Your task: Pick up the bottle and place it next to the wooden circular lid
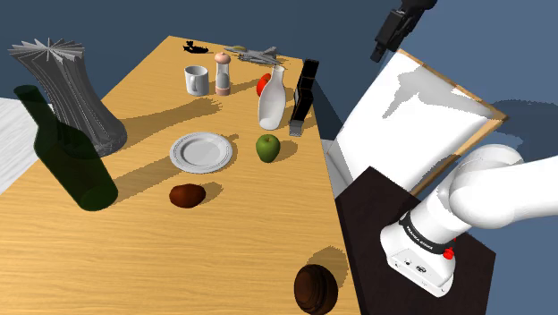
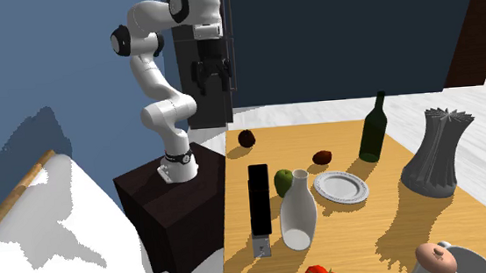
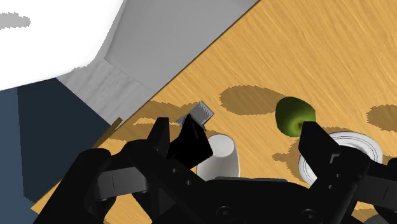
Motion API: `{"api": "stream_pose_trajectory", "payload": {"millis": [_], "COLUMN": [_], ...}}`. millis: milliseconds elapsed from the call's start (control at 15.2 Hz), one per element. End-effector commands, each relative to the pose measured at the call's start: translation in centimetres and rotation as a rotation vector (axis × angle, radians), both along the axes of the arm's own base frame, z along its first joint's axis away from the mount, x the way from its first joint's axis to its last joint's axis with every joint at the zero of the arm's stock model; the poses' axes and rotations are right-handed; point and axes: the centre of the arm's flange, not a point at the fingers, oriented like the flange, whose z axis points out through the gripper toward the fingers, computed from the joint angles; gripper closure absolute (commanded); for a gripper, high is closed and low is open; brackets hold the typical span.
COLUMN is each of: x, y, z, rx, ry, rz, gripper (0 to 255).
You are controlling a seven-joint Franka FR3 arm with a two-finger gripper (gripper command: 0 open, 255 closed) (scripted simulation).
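Light wood-grain table [image 1: 54, 259] in a room with blue walls and a pale floor; a large white block of furniture [image 1: 420, 116] stands just beside the arm's dark stand [image 1: 376, 215]. The one piece of lettering, white marks on the black band round the arm's base [image 1: 422, 238], is too small to read. The all-black gripper [image 3: 251, 137] hangs high over the stand-side edge of the table, its fingers [image 3: 191, 140] set wide apart with nothing between them. The dark green bottle [image 1: 63, 148] stands upright near the opposite long edge of the table, near a grey fluted vase [image 1: 67, 89] and well apart from the gripper. Mid-table are a white plate [image 1: 202, 151], a green apple [image 1: 267, 148] and a white carafe [image 1: 272, 98]; a tall black box [image 1: 304, 94] stands at the stand-side edge. A dark brown round piece [image 1: 187, 195] lies near the plate, and a second brown round piece [image 1: 316, 288] sits at the stand-side edge; which of them is the lid cannot be told. Towards the table's far end stand a white mug [image 1: 196, 80] and a pepper mill [image 1: 223, 73]
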Motion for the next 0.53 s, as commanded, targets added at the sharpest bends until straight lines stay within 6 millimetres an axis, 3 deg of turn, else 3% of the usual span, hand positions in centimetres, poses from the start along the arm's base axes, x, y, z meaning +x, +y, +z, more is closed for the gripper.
{"api": "stream_pose_trajectory", "payload": {"millis": [0, 462], "x": [0.0, 8.3], "y": [0.0, -0.6], "z": [0.0, -4.2], "rx": [0.0, 0.027], "ry": [0.0, 0.006], "rz": [0.0, -0.008], "gripper": [0, 0]}}
